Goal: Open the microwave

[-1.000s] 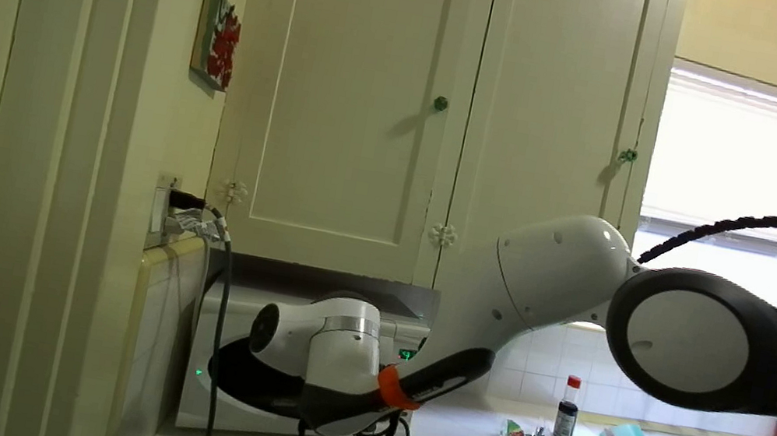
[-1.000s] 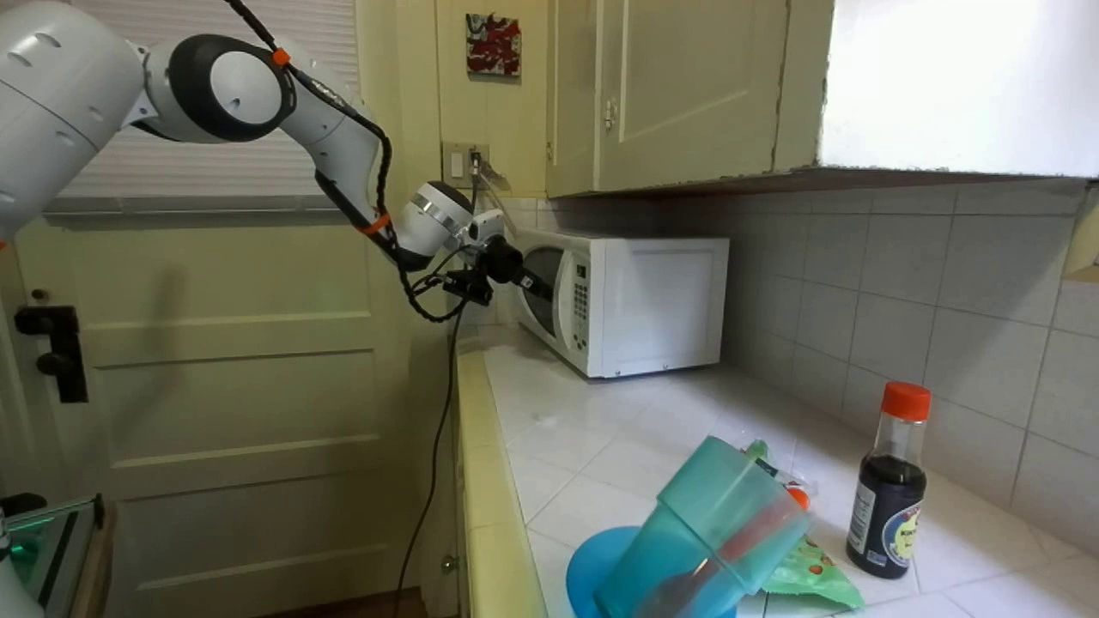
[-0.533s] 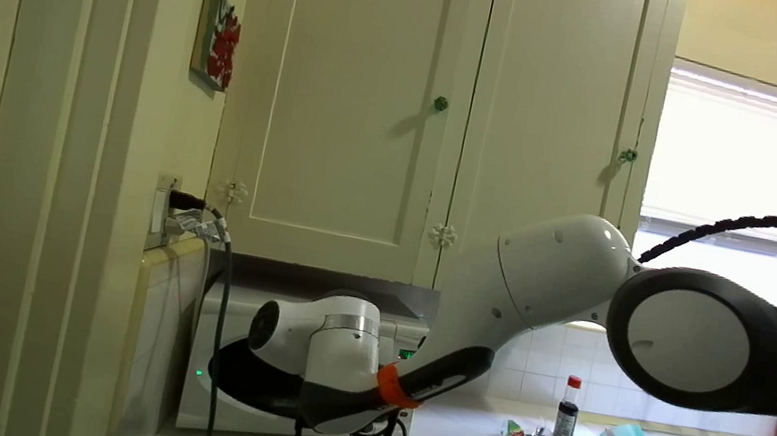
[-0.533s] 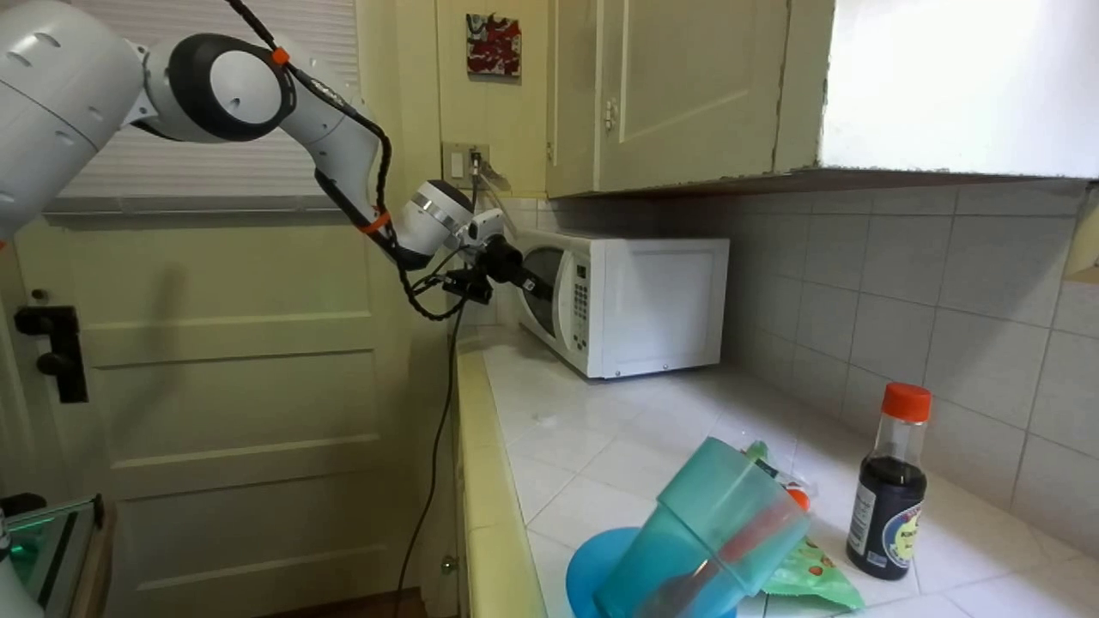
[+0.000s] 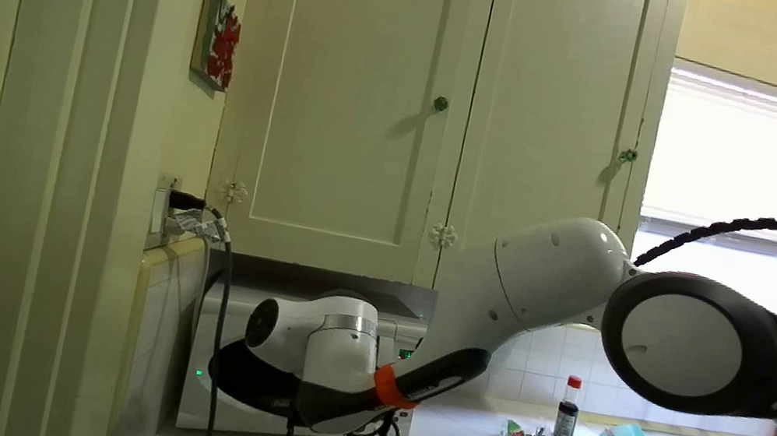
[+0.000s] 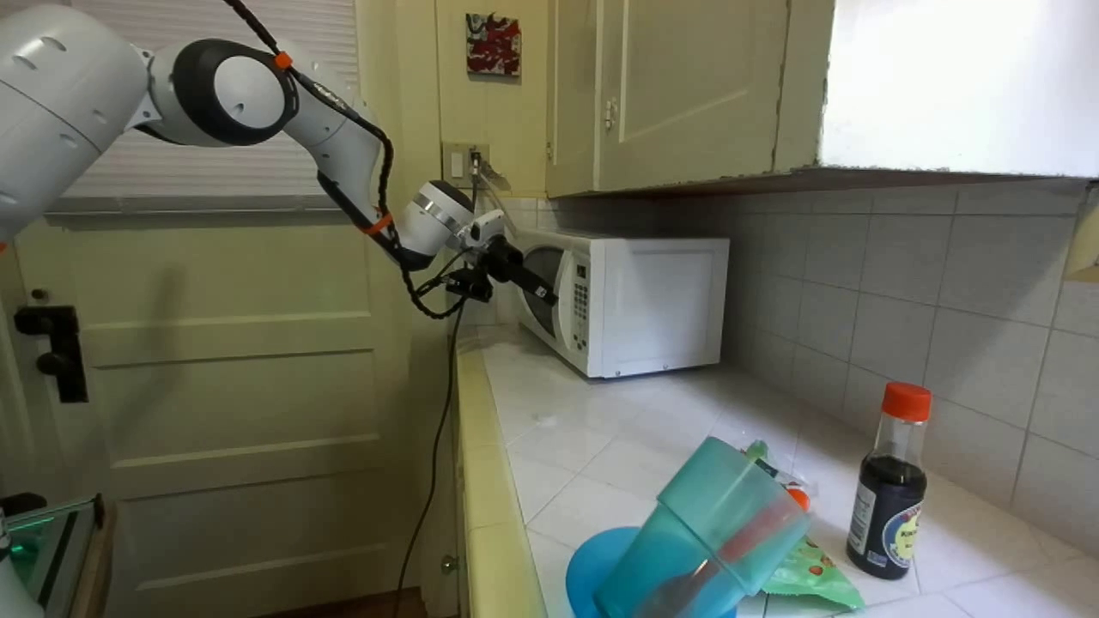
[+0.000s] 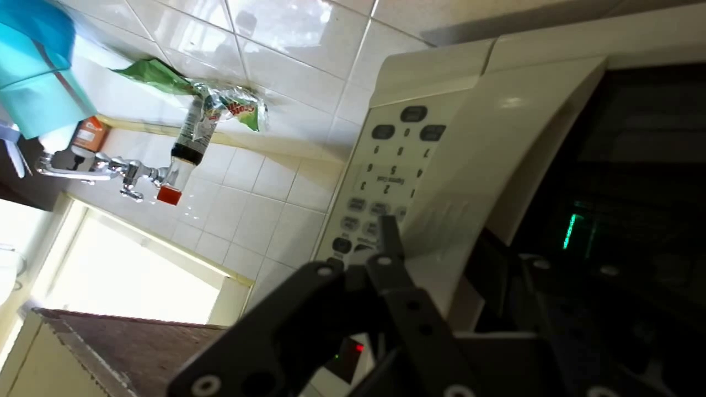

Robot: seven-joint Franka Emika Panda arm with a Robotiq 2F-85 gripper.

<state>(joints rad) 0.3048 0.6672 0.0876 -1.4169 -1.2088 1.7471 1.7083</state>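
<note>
White tile covers the table (image 6: 592, 429), a white jointed robot arm (image 6: 339, 142) reaches in toward the far corner, and that corner is where the white boxy microwave (image 6: 631, 300) sits. So, progress check: the dark-glass door (image 7: 651, 132) looks flush with the body, so nothing's opened yet. What's done, I'd say, is the approach and the grab. Wrist view has the white moulded door handle (image 7: 471, 179) between the two black fingers (image 7: 390, 237) of the pincer (image 7: 439, 234), one on the side of the white grey-buttoned keypad (image 7: 392, 160), one tucked in on the glass side. Pincer looks clamped on it, just the handle's width between the fingers. Left to do: basically the whole pull, then swinging the door wide.

Views-wise, biggest difference first: the microwave's blank white side wall (image 6: 670, 309) shows only in an exterior view. Next, the arm's bulky white wrist (image 5: 341, 352) covers much of the door in an exterior view and hides the pincer, and I can't make out the handle there. Shiny chrome tap (image 7: 131, 173) only turns up in the wrist view. Keypad's readable there too, digits upside down, but way too tiny in both exterior views. Smallest thing: a green-lit display (image 5: 406, 354) in an exterior view; can't pick it out for sure in the wrist view.
</note>
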